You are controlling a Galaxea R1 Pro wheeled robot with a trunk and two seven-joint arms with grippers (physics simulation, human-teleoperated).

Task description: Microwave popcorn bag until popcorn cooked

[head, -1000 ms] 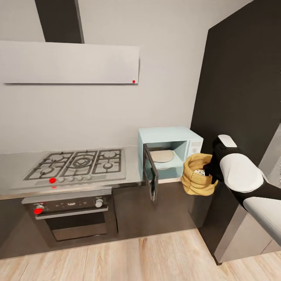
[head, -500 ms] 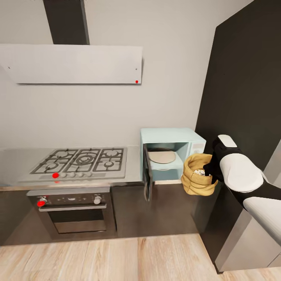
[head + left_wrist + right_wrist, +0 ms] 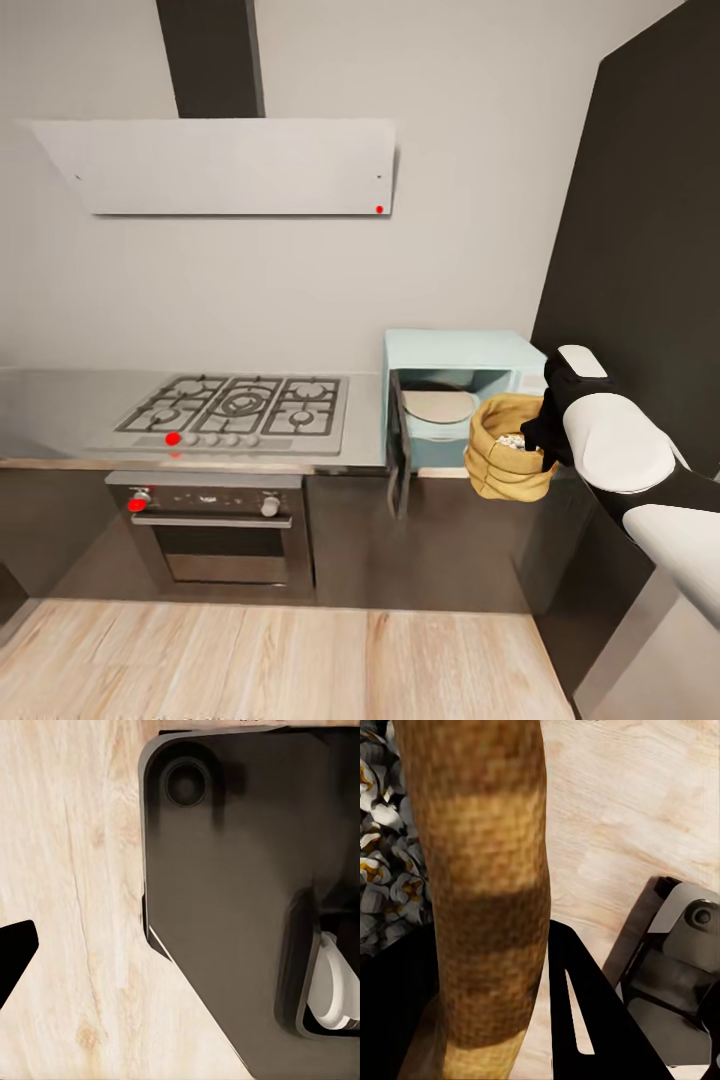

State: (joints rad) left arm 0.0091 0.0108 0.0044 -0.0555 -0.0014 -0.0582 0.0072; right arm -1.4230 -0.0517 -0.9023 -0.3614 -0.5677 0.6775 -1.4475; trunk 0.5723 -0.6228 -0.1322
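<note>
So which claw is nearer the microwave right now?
Right. The right claw holds the popcorn bag beside the open microwave. The left claw hangs low over wooden floor, by the robot's base.

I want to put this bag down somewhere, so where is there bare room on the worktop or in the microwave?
Bare worktop lies left of the hob, and a narrow strip between hob and microwave. Inside the open microwave, the round plate is bare. It is crowded at its mouth: the door stands out, and the right gripper holds the bag there.

A home kitchen, apparently: a steel gas hob with black grates (image 3: 240, 410) above a built-in black oven (image 3: 222, 530), a pale extractor hood (image 3: 225, 165), and a mint-blue open microwave (image 3: 455, 395)
</note>
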